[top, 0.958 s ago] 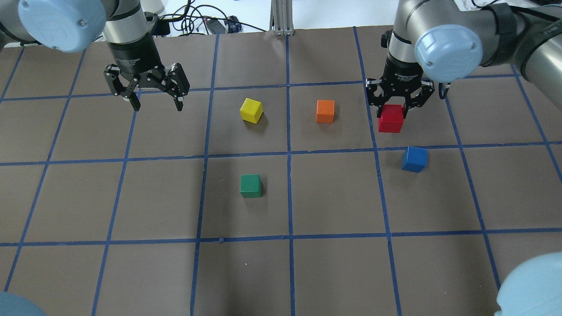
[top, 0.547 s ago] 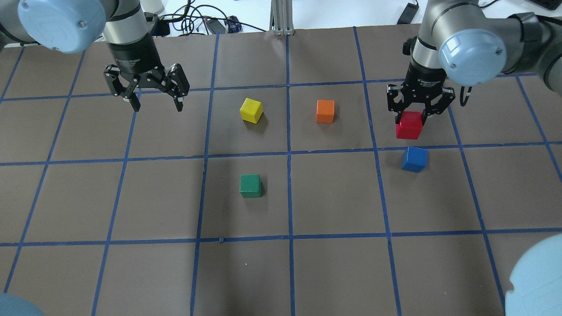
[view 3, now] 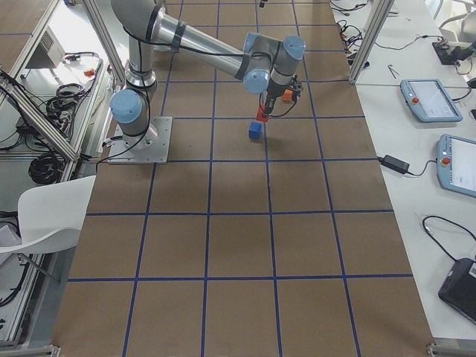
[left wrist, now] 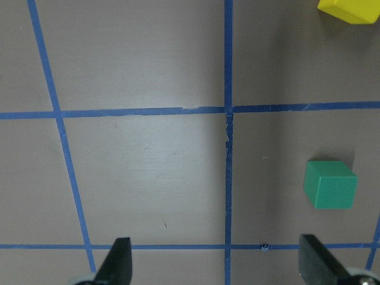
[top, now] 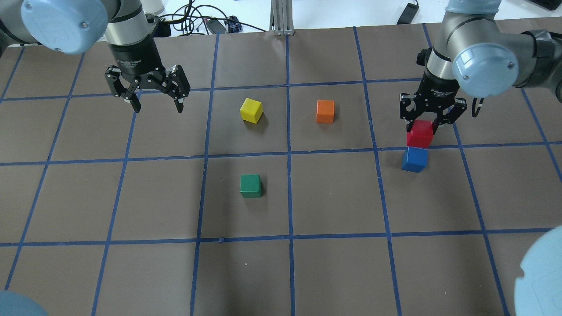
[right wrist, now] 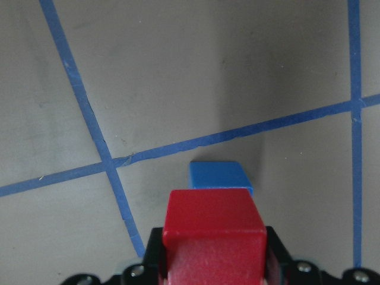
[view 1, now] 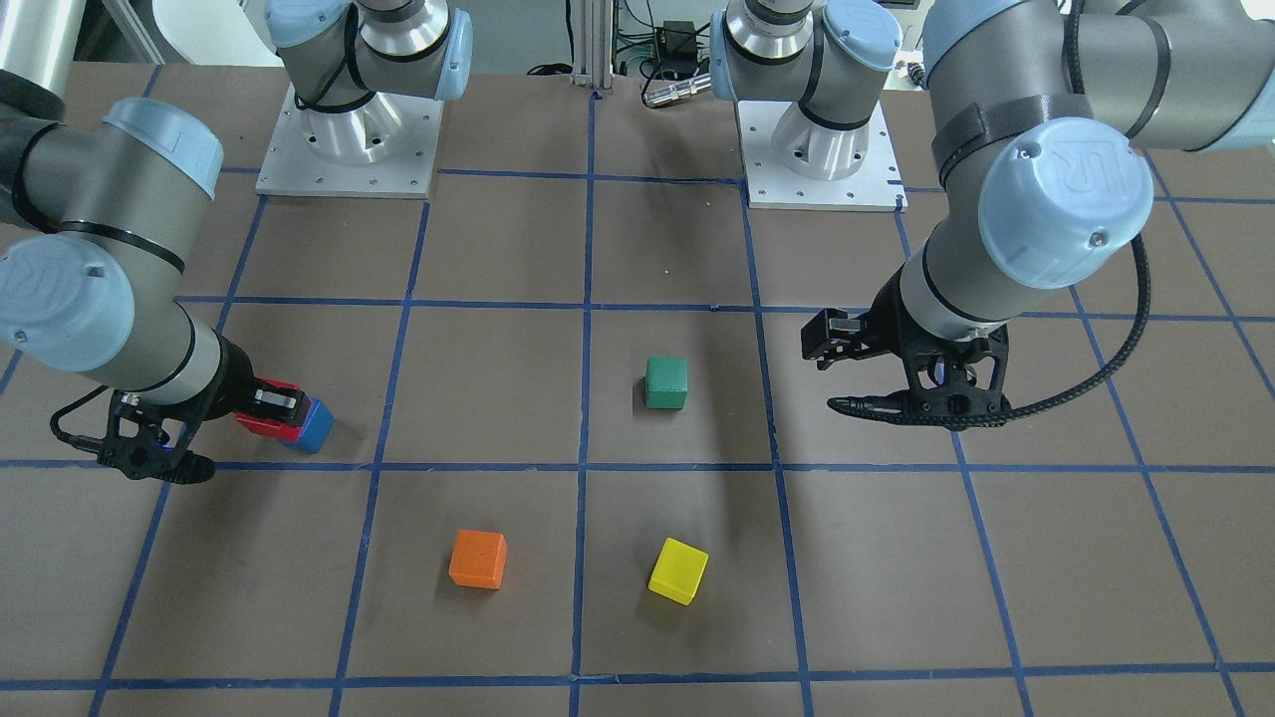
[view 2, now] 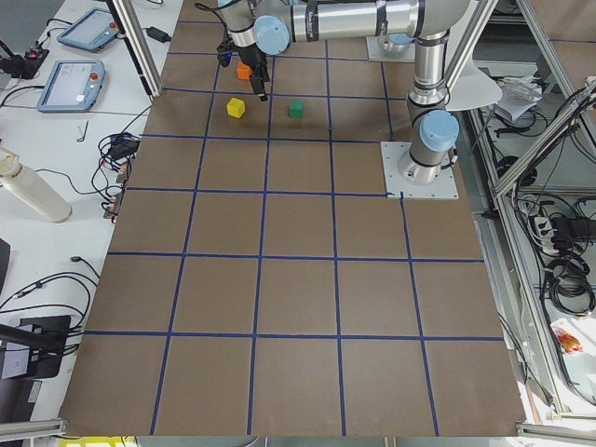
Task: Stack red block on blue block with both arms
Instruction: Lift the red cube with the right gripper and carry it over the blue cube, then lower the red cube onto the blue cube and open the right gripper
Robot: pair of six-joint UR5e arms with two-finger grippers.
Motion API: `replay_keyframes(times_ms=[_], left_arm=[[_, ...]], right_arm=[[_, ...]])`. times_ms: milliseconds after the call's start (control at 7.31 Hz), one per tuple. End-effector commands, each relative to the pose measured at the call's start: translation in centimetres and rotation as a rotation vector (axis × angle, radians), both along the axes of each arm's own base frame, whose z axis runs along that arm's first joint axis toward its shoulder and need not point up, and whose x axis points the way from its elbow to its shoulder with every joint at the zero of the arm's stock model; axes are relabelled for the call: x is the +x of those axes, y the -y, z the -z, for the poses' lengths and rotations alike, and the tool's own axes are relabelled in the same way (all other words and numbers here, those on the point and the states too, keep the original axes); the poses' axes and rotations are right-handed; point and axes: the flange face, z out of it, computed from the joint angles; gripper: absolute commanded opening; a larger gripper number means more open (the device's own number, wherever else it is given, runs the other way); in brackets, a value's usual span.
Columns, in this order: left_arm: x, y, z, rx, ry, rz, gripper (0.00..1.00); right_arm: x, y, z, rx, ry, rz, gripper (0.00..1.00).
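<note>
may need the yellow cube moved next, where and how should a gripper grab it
Take the yellow cube by two opposite side faces, coming straight down from above. It rests flat with its top free, but it is turned askew to the blue grid lines, so the gripper should probably rotate to square with its faces. The open left gripper is nearer.

The red block [right wrist: 214, 234] looked glossy and smooth — the brown table cover [top: 333, 197] was matt, like paper.

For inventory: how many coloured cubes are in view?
5: red block held in the right gripper over the blue block; orange cube and yellow cube farther out; green cube nearer the robot. None appears hidden.
</note>
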Motion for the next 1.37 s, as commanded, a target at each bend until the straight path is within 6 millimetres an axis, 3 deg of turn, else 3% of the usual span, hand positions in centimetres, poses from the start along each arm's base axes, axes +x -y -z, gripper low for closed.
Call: replay_keyframes(times_ms=[0,821,958,1095,1232], left_arm=[[0.0,0.1,0.2,0.003,-0.002,-0.002,1.00],[-0.1,0.1,0.5,0.010,-0.002,0.000,1.00],[-0.1,0.1,0.5,0.010,-0.002,0.000,1.00],[-0.1,0.1,0.5,0.010,-0.001,0.000,1.00],[-0.1,0.1,0.5,0.010,-0.001,0.000,1.00]], right_arm=[[-0.6,-0.3,1.2,-0.027,-0.009,0.020,0.00],[-0.5,-1.6,3.1,-0.008,-0.025,0.049,0.00],[-0.7,-1.6,3.0,-0.005,-0.042,0.046,0.04],[-0.8,-1.7,3.0,-0.004,-0.053,0.044,0.19],[-0.7,-1.8,3.2,0.002,-0.051,0.045,0.20]])
